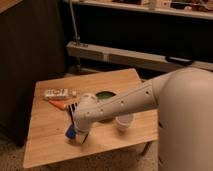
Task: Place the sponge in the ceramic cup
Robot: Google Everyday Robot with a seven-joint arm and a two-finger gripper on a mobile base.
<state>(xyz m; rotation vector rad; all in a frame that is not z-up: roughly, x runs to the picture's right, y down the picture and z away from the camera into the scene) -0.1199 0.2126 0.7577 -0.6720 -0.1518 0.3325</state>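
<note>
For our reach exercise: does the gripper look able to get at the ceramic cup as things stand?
Probably yes: the gripper, shut on the sponge, sits close to the ceramic cup, with only bare tabletop between them.

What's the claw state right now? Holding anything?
claw: closed, down at the front-left of the table, apparently gripping the blue sponge.

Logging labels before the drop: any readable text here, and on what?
None readable.
The white packet, back left of the table: reddish print, too blurred.
The ceramic cup, the sponge and the gripper shut on it at front left: no markings visible.
</note>
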